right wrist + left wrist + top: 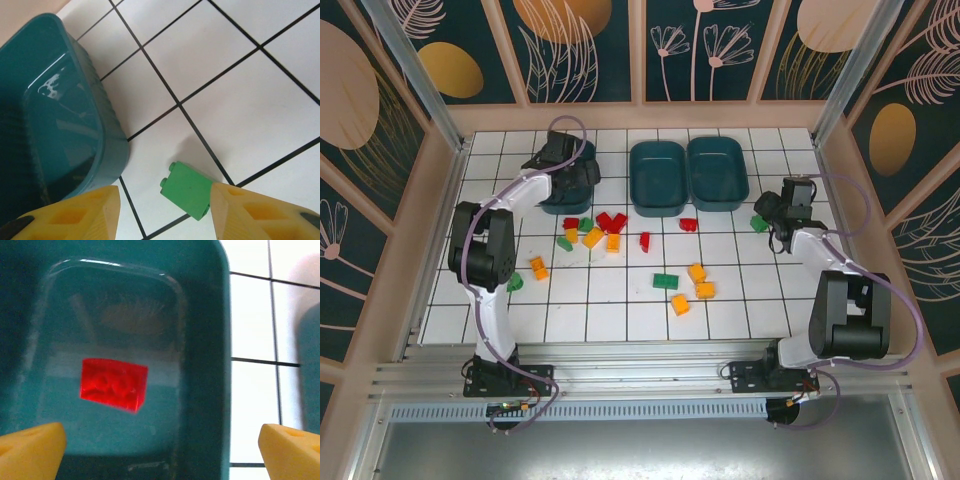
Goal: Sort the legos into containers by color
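Three teal tubs (657, 175); roughly six red bricks (644, 241), five green bricks (665, 281), eight orange bricks (680, 304).

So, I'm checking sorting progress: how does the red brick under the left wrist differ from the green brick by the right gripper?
The red brick lies inside a teal tub; the green brick sits on the white tiles. The red brick lies well below the left gripper, whose jaws are wide open; the green brick sits well below the part-open jaws of the right gripper. Both are small plastic bricks, and neither looks gripped.
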